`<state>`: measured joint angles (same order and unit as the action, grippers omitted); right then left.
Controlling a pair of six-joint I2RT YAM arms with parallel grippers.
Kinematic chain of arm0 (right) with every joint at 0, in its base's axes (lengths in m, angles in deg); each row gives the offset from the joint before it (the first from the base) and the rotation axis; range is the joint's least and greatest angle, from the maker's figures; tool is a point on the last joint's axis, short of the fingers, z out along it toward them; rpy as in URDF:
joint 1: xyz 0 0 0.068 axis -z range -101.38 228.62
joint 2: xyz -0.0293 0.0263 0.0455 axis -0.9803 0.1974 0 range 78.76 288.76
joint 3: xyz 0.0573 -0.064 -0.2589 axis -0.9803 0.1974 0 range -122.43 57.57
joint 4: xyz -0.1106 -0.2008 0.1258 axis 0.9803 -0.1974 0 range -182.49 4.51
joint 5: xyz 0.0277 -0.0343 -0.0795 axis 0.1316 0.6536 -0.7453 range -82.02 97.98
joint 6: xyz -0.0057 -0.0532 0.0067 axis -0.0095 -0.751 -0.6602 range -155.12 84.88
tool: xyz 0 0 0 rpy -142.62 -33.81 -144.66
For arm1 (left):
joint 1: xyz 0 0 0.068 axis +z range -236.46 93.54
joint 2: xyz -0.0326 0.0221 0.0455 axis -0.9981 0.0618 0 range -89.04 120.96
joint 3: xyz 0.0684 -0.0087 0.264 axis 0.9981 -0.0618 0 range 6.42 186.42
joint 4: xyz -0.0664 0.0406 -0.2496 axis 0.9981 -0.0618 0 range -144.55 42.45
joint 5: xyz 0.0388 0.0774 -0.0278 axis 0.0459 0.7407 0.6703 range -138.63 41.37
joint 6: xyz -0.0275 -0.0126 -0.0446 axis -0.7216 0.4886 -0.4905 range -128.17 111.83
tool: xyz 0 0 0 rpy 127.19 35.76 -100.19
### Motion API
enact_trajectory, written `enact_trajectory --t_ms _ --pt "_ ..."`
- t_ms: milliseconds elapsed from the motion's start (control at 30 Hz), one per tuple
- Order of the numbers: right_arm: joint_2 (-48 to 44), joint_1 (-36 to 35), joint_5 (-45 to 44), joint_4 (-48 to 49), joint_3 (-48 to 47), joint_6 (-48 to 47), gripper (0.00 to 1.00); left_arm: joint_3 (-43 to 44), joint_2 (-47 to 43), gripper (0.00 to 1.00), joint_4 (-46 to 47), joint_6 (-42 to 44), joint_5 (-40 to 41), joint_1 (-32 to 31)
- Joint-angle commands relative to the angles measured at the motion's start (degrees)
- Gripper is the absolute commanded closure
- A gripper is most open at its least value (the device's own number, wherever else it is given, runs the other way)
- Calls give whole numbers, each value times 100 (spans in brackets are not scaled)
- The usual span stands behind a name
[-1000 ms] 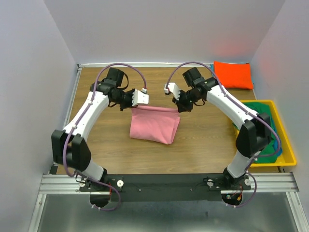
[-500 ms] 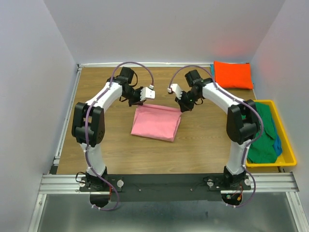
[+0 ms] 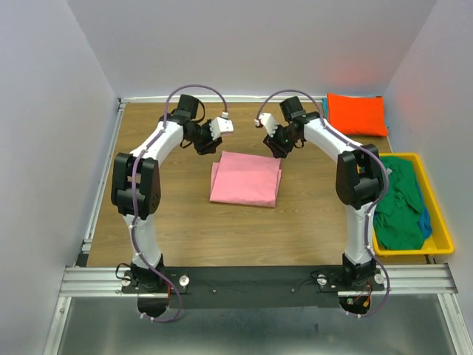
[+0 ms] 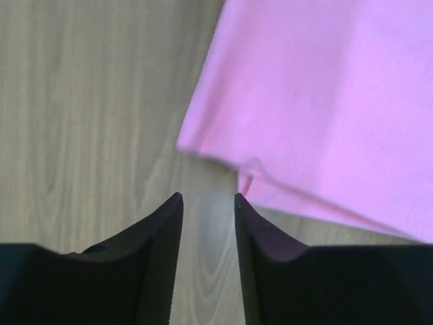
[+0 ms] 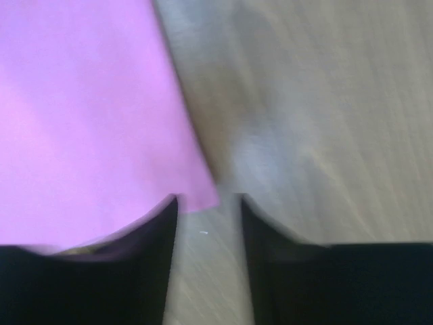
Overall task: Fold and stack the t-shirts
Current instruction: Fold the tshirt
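Observation:
A pink t-shirt (image 3: 246, 180) lies folded flat on the wooden table, mid-way back. My left gripper (image 3: 205, 144) hovers just beyond its far left corner, and my right gripper (image 3: 280, 148) just beyond its far right corner. In the left wrist view the left gripper (image 4: 208, 196) is open over bare wood, with the pink t-shirt (image 4: 325, 101) to its right. In the right wrist view the right gripper (image 5: 206, 198) is open, the corner of the pink t-shirt (image 5: 81, 122) lying at its fingertips, ungripped. An orange t-shirt (image 3: 357, 113) lies folded at the back right.
A yellow bin (image 3: 421, 251) stands at the right edge, holding a crumpled green t-shirt (image 3: 399, 200) and a bit of blue t-shirt (image 3: 426, 222). Grey walls close in the table at the left, back and right.
Both grippers carried the pink shirt's edge toward the back, then opened and let it go. The shirt now lies flat, a little farther back and to the right.

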<state>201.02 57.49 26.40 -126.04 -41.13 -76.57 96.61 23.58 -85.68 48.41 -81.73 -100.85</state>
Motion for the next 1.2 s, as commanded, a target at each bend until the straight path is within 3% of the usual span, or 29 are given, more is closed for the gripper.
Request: enact_trajectory --t_ms 0,33,167,233,333,433,600,767,1000,1167 --pt "-87 100 -716 241 -518 646 28 297 -327 46 394 -1262 -2 454" --pt "-262 100 -751 232 -571 1030 22 193 -424 44 420 -1481 -282 516" --pt "-885 91 -16 215 -301 2209 18 -711 -1047 33 797 -2631 -1320 631" --pt "-1115 100 886 206 -20 2736 18 -1203 -1434 18 1595 -3799 -1732 491" --pt "-1440 91 2396 232 901 3746 17 -2169 -1742 12 2500 -5082 -1978 193" --pt "-1669 47 3375 372 1691 4370 16 -2759 -1761 9 2828 -5611 -2481 -63" --pt "-1618 -128 4204 1224 2739 5462 15 -3473 -1455 5 3372 -6386 -3096 -230" --pt "-1091 -217 4285 1841 3110 6140 14 -3938 -936 4 3734 -6730 -3001 -231" --pt "-19 379 3328 1665 3041 5667 15 -4018 163 4 3963 -7020 -2622 647" --pt "-61 574 2843 1123 2462 5053 16 -4080 -46 4 3700 -6600 -2763 833"
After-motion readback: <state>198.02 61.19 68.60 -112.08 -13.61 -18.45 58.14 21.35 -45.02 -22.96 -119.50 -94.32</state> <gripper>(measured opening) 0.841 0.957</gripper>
